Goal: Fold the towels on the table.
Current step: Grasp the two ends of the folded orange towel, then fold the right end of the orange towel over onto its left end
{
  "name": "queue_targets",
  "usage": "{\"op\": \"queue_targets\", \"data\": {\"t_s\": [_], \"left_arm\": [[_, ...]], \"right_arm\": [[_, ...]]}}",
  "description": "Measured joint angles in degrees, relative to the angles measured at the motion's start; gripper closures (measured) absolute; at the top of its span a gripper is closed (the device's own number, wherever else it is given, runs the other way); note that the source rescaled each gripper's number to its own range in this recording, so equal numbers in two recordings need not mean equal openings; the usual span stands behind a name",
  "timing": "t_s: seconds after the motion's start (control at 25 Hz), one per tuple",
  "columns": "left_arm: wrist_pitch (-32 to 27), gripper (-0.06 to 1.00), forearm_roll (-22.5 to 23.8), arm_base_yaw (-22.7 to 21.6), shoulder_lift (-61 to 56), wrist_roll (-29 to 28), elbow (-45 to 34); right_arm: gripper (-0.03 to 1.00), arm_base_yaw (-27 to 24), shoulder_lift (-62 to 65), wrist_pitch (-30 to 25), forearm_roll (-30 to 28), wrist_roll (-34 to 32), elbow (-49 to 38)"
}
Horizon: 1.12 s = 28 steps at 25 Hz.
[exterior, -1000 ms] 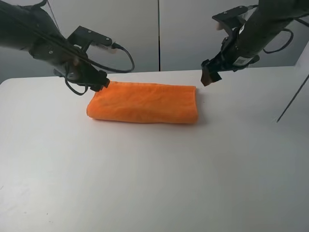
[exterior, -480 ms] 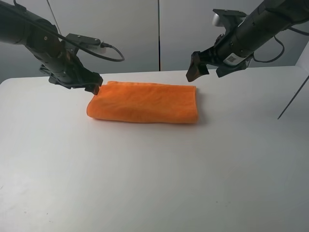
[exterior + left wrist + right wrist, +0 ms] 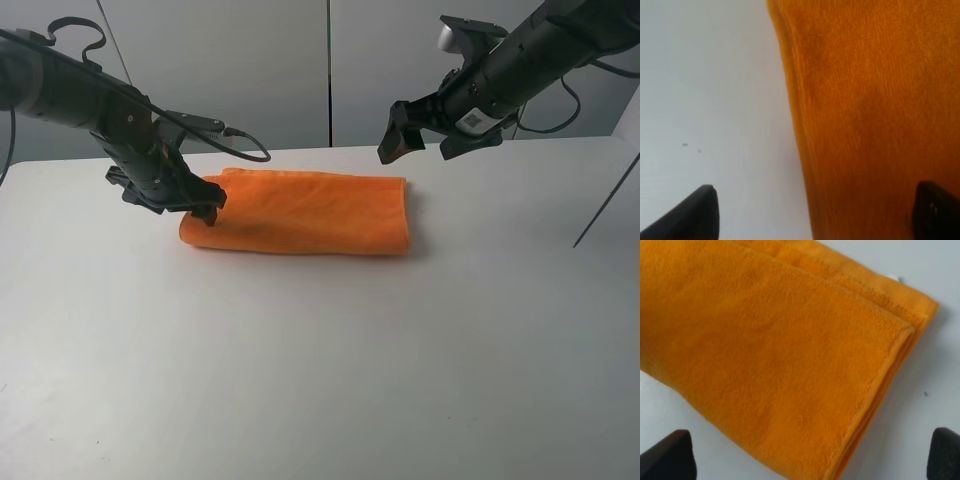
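Note:
The orange towel [image 3: 300,212] lies folded into a long rectangle on the white table [image 3: 320,380]. My left gripper [image 3: 207,203] is open and low over the towel's left end. In the left wrist view the gripper [image 3: 815,215] straddles the towel's [image 3: 875,110] folded edge, one fingertip [image 3: 695,215] over bare table, the other over cloth. My right gripper [image 3: 394,142] is open and hangs above the towel's far right corner. In the right wrist view the gripper [image 3: 805,457] has the layered corner [image 3: 780,355] between its fingertips [image 3: 667,457], and a bit of white label [image 3: 892,276] peeks out.
Grey wall panels [image 3: 330,70] stand behind the table's far edge. A thin dark rod [image 3: 605,205] leans at the right. White tabletop stretches in front of the towel.
My left gripper has moved from the towel's far left corner forward and down over its left end. My right gripper has shifted left and slightly up. The towel has not moved.

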<state>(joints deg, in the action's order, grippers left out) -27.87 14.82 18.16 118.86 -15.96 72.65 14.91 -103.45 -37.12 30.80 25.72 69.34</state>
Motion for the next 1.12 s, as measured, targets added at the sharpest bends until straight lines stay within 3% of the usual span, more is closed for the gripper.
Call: {"op": "queue_targets", "data": {"t_s": [0.28,0.72,1.12], "left_arm": [[-0.79,-0.05,-0.62,0.00,2.40,0.00,0.12],[-6.94,-0.05,-4.58,1.04,2.40,6.11,0.36],[-6.85,-0.05,-4.83,1.04,2.40,6.40,0.11]], "right_arm": [[-0.03,0.00,-1.96,-0.20,1.41,1.04,0.00],[-0.03,0.00,-2.18,-4.46,3.41,1.50,0.00],[-0.03,0.00,-10.99,-2.83,4.36,1.76,3.15]]}}
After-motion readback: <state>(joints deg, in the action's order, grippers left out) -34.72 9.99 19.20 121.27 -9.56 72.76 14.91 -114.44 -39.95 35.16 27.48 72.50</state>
